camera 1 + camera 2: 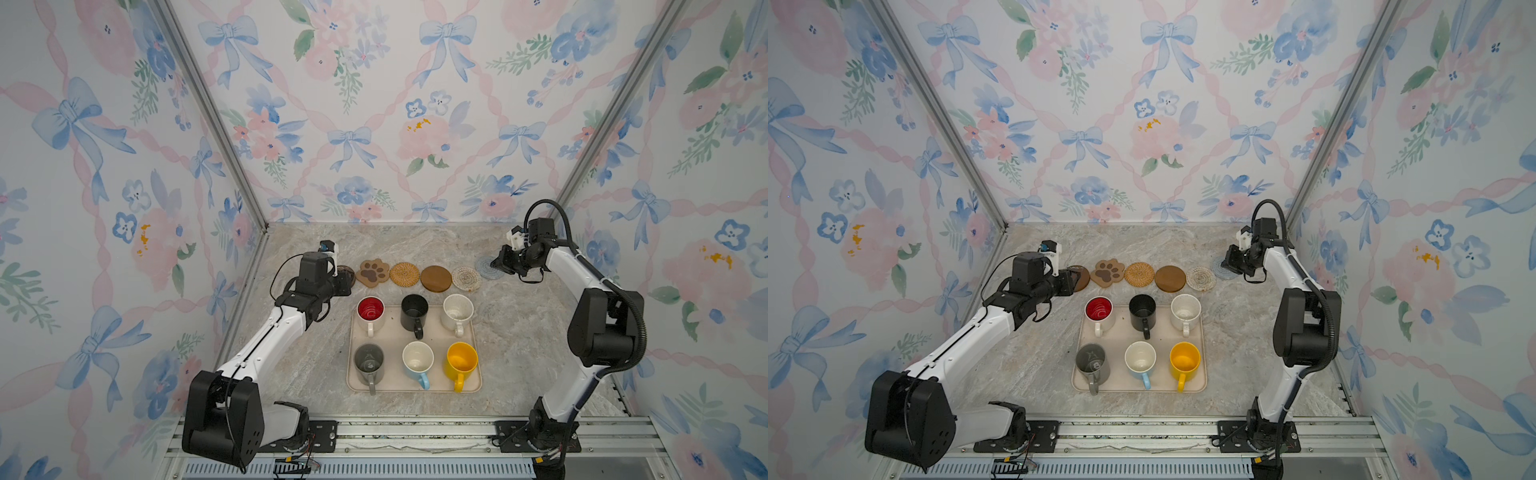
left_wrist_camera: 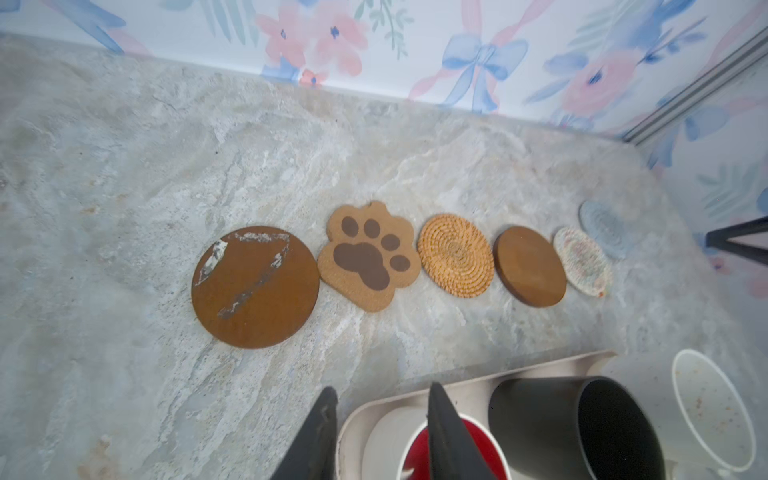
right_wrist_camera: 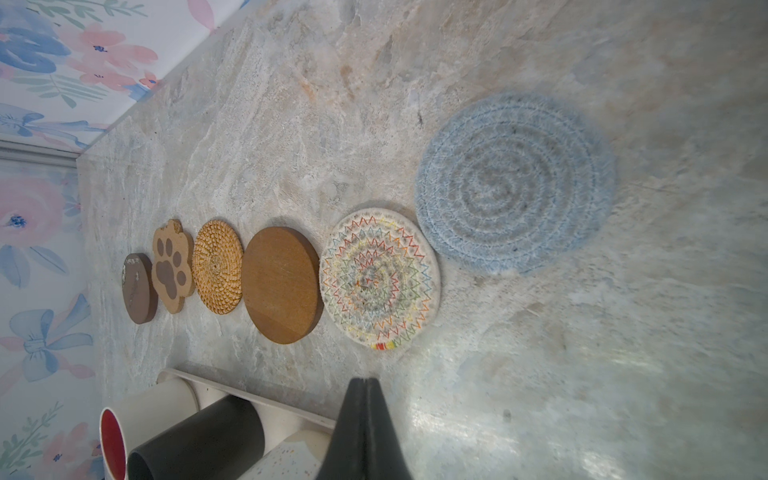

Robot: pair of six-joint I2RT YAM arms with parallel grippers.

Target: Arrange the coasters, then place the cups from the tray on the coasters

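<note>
Nearest us, the tray (image 1: 392,376) carries every cup, so we judge the second half of the task not yet begun; its near row holds the grey mug (image 1: 368,362), the blue mug (image 1: 417,359) and the yellow mug (image 1: 461,359); its far row holds the red-lined mug (image 1: 370,309), the black mug (image 1: 414,311) and the speckled mug (image 1: 457,311); none stands on a coaster.

By the tray's far left corner hangs the left end effector (image 2: 382,390); in its wrist view the jaws stand apart with nothing between them, close by the scuffed disc (image 2: 255,286).

Beyond the tray the coasters lie flat on the worktop (image 1: 519,353) in a row, left to right in both top views: scuffed disc, paw (image 1: 372,272), rattan round (image 1: 404,274), plain disc (image 1: 436,279), cream round (image 1: 466,278), each just beside the next; the blue round (image 1: 484,266) lies a little farther back than that line, just beside the cream one; the right end effector (image 3: 365,384) hangs near it, jaws pressed together on nothing.

We judge the arranging done or nearly so — perhaps the blue round wants a nudge into line; carrying six cups over is all left.

Counted: one tray; six mugs, three to a row, each a different colour; six coasters — two wooden discs, one paw, one rattan, two woven; two end effectors, both empty.
</note>
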